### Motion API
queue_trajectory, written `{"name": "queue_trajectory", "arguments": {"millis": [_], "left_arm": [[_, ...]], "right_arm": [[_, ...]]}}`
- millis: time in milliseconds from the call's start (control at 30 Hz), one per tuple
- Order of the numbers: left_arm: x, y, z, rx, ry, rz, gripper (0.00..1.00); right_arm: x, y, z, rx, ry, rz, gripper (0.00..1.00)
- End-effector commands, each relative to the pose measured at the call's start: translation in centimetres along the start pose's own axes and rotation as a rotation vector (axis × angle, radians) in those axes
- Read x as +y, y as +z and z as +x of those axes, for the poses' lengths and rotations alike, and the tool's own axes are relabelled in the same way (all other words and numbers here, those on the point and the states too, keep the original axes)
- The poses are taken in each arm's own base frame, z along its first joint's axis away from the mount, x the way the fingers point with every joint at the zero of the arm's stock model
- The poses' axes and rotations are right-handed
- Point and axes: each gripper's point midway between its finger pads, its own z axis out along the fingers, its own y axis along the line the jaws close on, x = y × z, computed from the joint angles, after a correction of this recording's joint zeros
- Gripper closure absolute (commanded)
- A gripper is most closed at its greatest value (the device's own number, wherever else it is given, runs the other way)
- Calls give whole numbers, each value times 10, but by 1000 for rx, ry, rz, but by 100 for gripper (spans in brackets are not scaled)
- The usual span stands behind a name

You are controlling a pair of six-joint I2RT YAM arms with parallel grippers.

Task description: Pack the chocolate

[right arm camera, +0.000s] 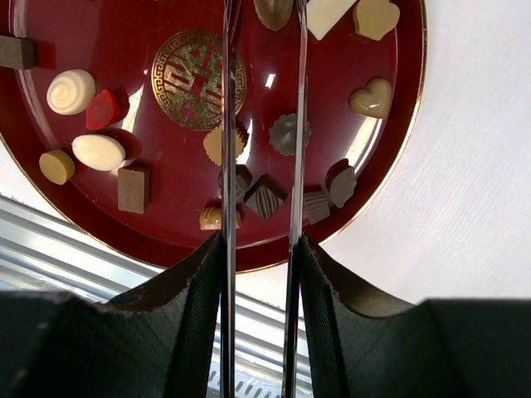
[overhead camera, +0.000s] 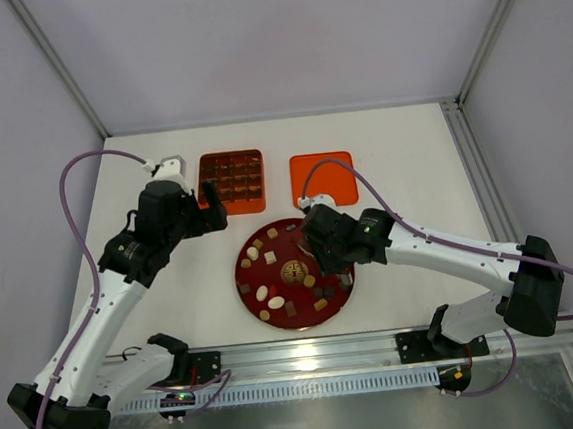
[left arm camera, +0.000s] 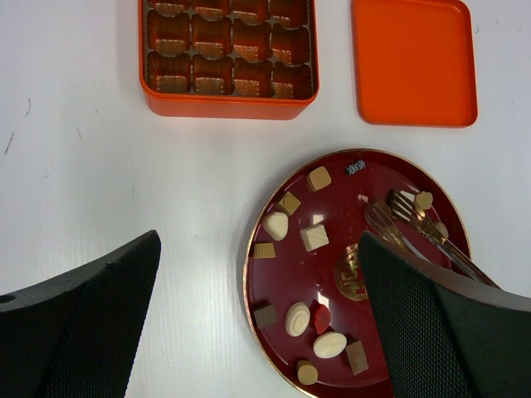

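Your table [overhead camera: 382,156] shows a job that looks barely begun. The red plate [overhead camera: 278,279] sits mid-table, toward the near edge, and as far as you can see it carries all of the chocolate [left arm camera: 314,238], roughly twenty pieces scattered over it.

The orange box [left arm camera: 228,106] stands near the far edge, left of centre. Its grid of brown-lined cells looks unfilled, though the glints in them leave you unable to rule out a piece or two. The lid [left arm camera: 413,60] lies flat just beside the box on its right, not touching it, so the box is open for loading. By this reading almost every piece is left to move, and closing the box comes after that.

The left fingers [left arm camera: 83,323] are spread wide and hold nothing. They hang between the box and the plate's left rim. The right fingers [right arm camera: 348,315] pinch a pair of thin metal tongs [right arm camera: 226,124] over the plate's right half. You cannot tell whether the tong tips hold a piece.

The pieces are small and mixed:
- a cream oval [right arm camera: 98,152]
- a cream swirl round [right arm camera: 70,91]
- a tan heart [right arm camera: 372,98]
- a dark striped square [right arm camera: 265,197]
- one red-wrapped bit [right arm camera: 103,108]

Most lie apart from one another, but a few crowd together near the plate's near rim.
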Motion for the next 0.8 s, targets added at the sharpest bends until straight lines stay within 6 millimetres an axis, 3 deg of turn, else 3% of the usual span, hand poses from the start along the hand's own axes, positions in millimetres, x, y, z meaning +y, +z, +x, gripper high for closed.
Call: {"name": "queue_trajectory", "arguments": {"millis": [0, 367, 533, 767], "left_arm": [[-4, -3, -12, -49, -12, 20, 0], [-4, -2, -11, -46, -13, 24, 0], [-2, -3, -11, -51, -7, 16, 0], [-2, -4, -13, -55, -7, 14, 0]], "right_arm": [[0, 0, 3, 8, -9, -1, 58], [2, 3, 4, 13, -14, -2, 58], [4, 6, 3, 19, -22, -1, 63], [6, -8, -11, -23, -18, -13, 70]]}}
